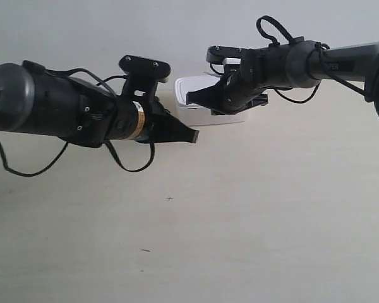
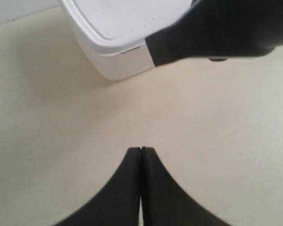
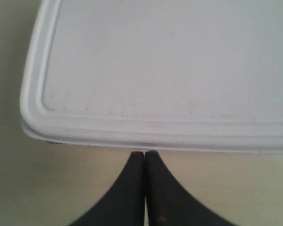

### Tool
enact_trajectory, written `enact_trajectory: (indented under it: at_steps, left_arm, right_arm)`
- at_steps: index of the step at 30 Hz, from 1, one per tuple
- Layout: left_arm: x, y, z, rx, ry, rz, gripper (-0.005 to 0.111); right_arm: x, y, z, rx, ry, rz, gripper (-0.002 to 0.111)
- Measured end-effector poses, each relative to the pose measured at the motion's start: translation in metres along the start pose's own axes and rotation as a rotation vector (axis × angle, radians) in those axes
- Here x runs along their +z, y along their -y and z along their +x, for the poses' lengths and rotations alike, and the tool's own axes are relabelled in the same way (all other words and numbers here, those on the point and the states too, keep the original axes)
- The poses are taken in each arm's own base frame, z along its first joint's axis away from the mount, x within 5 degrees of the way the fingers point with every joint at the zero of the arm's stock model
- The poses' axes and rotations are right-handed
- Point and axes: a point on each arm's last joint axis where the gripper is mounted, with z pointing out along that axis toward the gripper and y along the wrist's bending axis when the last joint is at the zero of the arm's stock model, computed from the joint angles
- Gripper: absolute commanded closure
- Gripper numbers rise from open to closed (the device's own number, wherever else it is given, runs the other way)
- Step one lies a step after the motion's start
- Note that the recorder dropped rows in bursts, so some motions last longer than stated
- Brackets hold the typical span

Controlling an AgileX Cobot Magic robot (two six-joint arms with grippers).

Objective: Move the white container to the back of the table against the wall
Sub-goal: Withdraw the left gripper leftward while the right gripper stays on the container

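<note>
White container, exterior view: it is sitting far back on the table, close under the wall. The right gripper is reaching in over its lid. The left gripper is hanging just in front of it, shut and empty. The box's rear edge is hiding behind the right arm, so contact with the wall cannot be told.

Left wrist view: the left gripper is pressing its fingers together on nothing. A corner of the white container is showing ahead, one of the right gripper's fingers crossing it. The rest is running out of view.

Right wrist view: the right gripper, pinched to a point and carrying nothing, is meeting the lid rim of the white container. Touching or just short cannot be told.

Judgement: the last nudge is pending. The push should go low against the side wall, mid-length, slowly, so the box is sliding square rather than pivoting or tipping.
</note>
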Motion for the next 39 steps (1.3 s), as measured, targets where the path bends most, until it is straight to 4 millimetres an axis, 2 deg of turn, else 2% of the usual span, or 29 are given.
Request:
enact_trajectory:
  at_steps: [4,7,12,24,34,39]
  left_arm:
    - [-0.031,-0.005,0.005,0.006,0.002,-0.004,0.107]
    - [-0.047,-0.008,0.009,0.006,0.006,-0.01,0.107]
    - [-0.067,-0.012,0.018,0.003,0.0,-0.012,0.107]
    - [-0.115,-0.022,0.044,-0.04,-0.001,-0.029,0.107]
    - [-0.16,-0.029,0.06,-0.064,0.051,-0.02,0.107]
    - [-0.179,-0.033,0.075,-0.092,0.065,-0.017,0.107]
  right_arm:
    - [0.007,-0.002,-0.001,0.007,-0.007,-0.024,0.108]
    - [0.011,-0.003,-0.001,0.004,-0.01,-0.027,0.108]
    - [0.018,-0.003,-0.001,0.007,-0.009,-0.03,0.108]
    - [0.014,-0.008,-0.018,-0.008,0.034,-0.044,0.108]
    - [0.023,-0.002,-0.011,-0.044,0.015,0.007,0.108]
    - [0.023,-0.001,-0.012,-0.049,0.025,0.011,0.108]
